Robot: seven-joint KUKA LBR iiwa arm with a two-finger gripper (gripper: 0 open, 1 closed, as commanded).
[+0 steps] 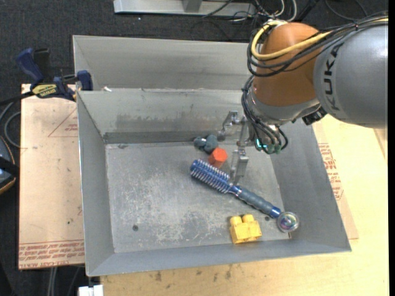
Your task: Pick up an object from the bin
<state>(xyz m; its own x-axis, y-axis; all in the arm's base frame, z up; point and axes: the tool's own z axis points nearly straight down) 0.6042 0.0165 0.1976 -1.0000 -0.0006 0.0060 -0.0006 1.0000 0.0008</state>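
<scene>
Hovering hand [237, 145] spread over blue hairbrush [213, 177], orange knob [218, 156] beside, yellow block [245, 229] apart

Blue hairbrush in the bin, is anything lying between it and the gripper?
Nothing visible does. The gripper hangs over the blue hairbrush where head meets handle; a small orange piece lies beside it, not across it.

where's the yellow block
In the camera view the yellow block lies by the front wall of the bin, right of centre, just below the blue hairbrush.
</scene>
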